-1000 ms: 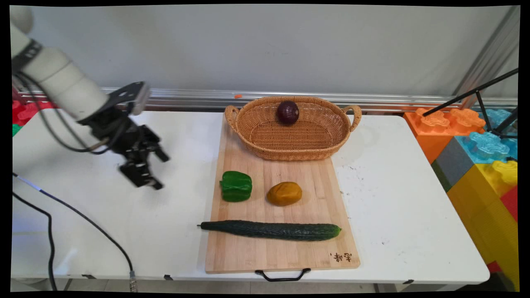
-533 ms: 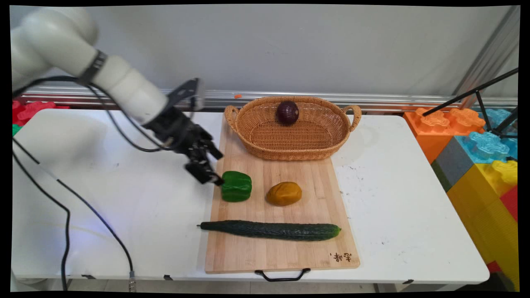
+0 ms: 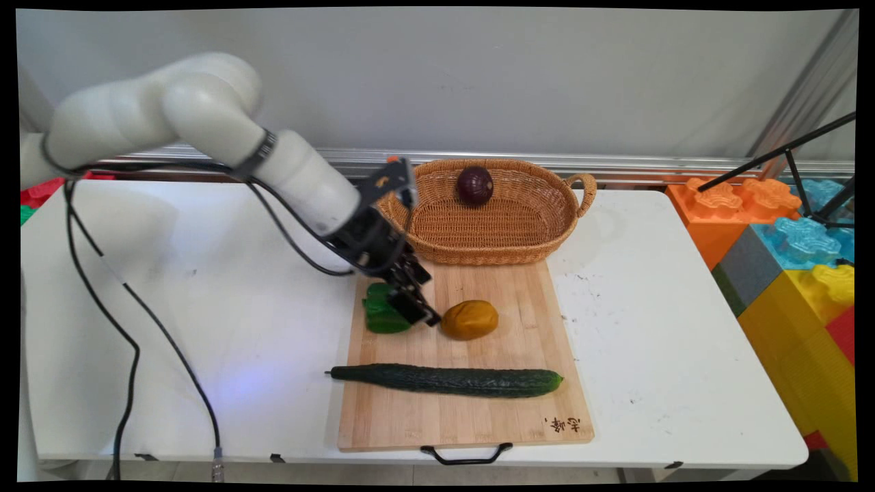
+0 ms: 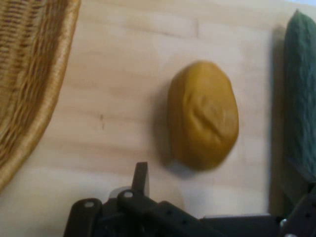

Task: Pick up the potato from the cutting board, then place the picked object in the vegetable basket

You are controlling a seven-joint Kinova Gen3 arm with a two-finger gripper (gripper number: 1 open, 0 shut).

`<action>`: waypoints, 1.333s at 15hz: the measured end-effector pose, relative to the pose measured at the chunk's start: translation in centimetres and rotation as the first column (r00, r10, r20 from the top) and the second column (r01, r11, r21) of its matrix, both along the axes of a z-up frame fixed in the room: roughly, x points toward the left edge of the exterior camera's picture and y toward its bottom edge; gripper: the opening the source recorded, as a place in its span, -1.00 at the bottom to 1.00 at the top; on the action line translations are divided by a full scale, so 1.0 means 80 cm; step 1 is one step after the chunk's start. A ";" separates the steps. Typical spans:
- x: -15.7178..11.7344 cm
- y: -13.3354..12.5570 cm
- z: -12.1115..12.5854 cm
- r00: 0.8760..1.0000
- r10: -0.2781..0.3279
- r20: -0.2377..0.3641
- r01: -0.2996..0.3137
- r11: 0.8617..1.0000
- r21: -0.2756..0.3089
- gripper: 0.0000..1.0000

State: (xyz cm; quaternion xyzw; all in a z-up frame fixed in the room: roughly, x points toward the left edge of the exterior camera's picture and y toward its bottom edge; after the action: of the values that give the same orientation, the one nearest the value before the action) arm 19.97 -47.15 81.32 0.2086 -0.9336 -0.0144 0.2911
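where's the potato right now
In the main view the potato lies mid cutting board, right of the green pepper, between basket and cucumber, with the gripper just left of it.

1. White jointed robot arm (image 3: pixel 205 130) enters from upper left, elbow raised, forearm sloping down to the right.
2. Black two-finger gripper (image 3: pixel 418 301) points down-right, low over the surface, jaws parted, empty.

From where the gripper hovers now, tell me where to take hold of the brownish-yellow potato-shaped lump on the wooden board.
Grip the brownish-yellow oval lump across its narrow middle, coming from above. It lies flat and alone on the wooden cutting board, clear of the green pepper and the long dark cucumber, so both long sides look free. The black gripper hangs beside it.
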 end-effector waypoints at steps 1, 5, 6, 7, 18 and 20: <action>-0.014 -0.003 -0.010 1.000 0.005 -0.005 -0.005 1.000 0.002 1.00; -0.048 -0.011 -0.039 1.000 0.019 -0.017 -0.018 1.000 0.006 1.00; -0.054 -0.011 -0.043 1.000 0.018 -0.018 -0.018 1.000 0.008 1.00; -0.059 -0.012 -0.047 1.000 0.017 -0.019 -0.017 1.000 0.009 -1.00; -0.055 -0.010 -0.017 0.995 0.028 -0.093 -0.025 0.999 0.035 -1.00; -0.049 -0.016 0.000 0.990 0.044 -0.134 -0.039 0.999 0.034 -1.00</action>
State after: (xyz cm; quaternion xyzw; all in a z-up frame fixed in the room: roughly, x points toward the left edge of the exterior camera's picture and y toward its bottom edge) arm 16.04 -48.42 81.35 0.2311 -0.9069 -0.0371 0.3503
